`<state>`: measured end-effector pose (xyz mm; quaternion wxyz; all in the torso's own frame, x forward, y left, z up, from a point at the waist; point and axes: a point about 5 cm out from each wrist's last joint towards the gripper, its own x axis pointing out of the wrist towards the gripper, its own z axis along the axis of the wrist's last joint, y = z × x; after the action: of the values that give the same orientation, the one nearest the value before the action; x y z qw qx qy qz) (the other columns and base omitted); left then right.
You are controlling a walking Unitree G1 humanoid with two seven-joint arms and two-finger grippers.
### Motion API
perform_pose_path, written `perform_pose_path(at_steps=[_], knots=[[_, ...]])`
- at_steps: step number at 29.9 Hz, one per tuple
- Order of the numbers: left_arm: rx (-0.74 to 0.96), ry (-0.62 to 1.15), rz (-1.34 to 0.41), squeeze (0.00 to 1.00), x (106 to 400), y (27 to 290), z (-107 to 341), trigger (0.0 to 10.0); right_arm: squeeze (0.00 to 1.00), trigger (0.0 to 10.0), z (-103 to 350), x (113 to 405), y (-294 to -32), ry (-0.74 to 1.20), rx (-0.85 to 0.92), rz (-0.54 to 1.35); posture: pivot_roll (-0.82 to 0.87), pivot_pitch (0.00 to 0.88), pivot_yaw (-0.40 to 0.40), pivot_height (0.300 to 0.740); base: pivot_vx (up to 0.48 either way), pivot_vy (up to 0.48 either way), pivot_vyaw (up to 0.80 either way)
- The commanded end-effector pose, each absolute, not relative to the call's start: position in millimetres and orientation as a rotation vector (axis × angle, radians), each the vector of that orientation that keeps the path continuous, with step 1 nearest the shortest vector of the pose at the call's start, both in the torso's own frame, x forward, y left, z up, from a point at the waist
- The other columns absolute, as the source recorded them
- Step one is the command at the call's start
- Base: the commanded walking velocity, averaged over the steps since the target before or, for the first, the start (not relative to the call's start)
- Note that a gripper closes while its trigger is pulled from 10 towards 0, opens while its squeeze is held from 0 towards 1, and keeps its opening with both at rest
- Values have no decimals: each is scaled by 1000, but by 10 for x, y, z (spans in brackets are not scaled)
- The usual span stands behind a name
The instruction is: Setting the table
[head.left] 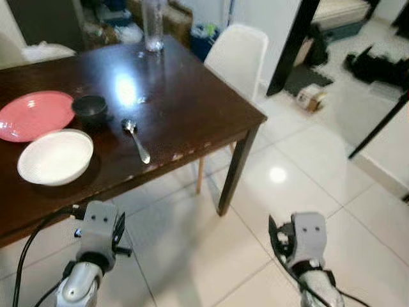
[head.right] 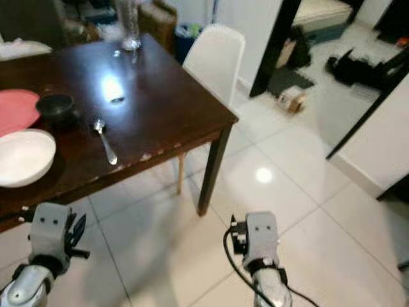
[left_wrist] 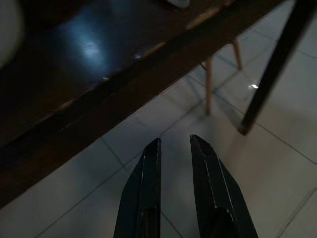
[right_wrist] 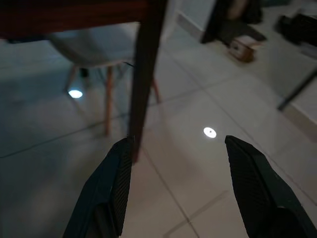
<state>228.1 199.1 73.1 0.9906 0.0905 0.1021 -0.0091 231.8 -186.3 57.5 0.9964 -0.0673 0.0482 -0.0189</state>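
Note:
On the dark wooden table (head.left: 192,109) lie a pink plate (head.left: 35,114), a small black bowl (head.left: 90,108), a white bowl (head.left: 56,157) and a metal spoon (head.left: 136,140). A clear glass (head.left: 153,25) stands at the far edge. Both arms hang low in front of the table. My left gripper (left_wrist: 174,146) points at the floor below the table's front edge, its fingers nearly together with nothing between them. My right gripper (right_wrist: 179,148) is open and empty, aimed at the open floor to the right of the table leg (right_wrist: 142,74).
A white chair (head.left: 238,54) is tucked in at the table's right side. White tiled floor (head.left: 307,185) spreads to the right. A doorway beyond it shows a small box (head.left: 311,98) and dark clutter on the floor.

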Motion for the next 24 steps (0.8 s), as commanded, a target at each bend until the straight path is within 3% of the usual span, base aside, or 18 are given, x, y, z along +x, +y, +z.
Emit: perform_pose_path(at_steps=[1, 24], knots=[[187, 232, -16, 0, 2237, 2008, 663, 10000, 0, 10000, 532, 2296, -1869, 114, -142, -39, -38, 27, 34, 740, 0, 0, -800], [191, 237, -21, 0, 2238, 1995, 607, 10000, 0, 10000, 488, 2299, -1876, 118, -151, -29, -37, 26, 30, 740, 0, 0, -800]])
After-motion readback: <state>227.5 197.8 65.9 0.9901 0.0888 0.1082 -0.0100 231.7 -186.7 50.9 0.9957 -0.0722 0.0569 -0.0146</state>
